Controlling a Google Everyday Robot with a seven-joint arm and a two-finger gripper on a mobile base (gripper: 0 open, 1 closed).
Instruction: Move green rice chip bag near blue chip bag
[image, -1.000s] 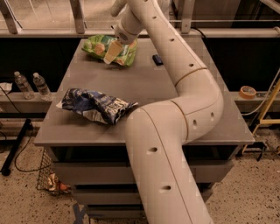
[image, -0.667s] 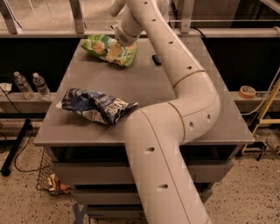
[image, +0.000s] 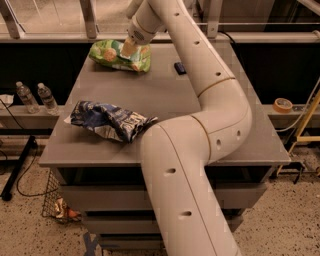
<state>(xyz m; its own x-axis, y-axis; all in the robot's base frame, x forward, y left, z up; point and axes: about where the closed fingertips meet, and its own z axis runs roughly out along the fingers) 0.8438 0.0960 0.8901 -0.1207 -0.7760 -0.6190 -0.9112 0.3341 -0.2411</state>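
Note:
The green rice chip bag (image: 111, 54) lies at the far left of the grey table (image: 165, 100). My gripper (image: 128, 48) comes down from the long white arm onto the bag's right part and is shut on it. The blue chip bag (image: 111, 120), crumpled with silver foil showing, lies at the table's front left, well in front of the green bag. The arm's thick lower links cover the table's front middle.
A small flat dark-blue packet (image: 180, 68) lies at the far middle of the table, right of the gripper. Two water bottles (image: 36, 97) stand on a low shelf to the left. A tape roll (image: 283, 105) sits on a ledge to the right. A railing runs behind the table.
The gripper has shifted slightly back and left, and the green rice chip bag has moved a little left with it. The blue chip bag has not moved.

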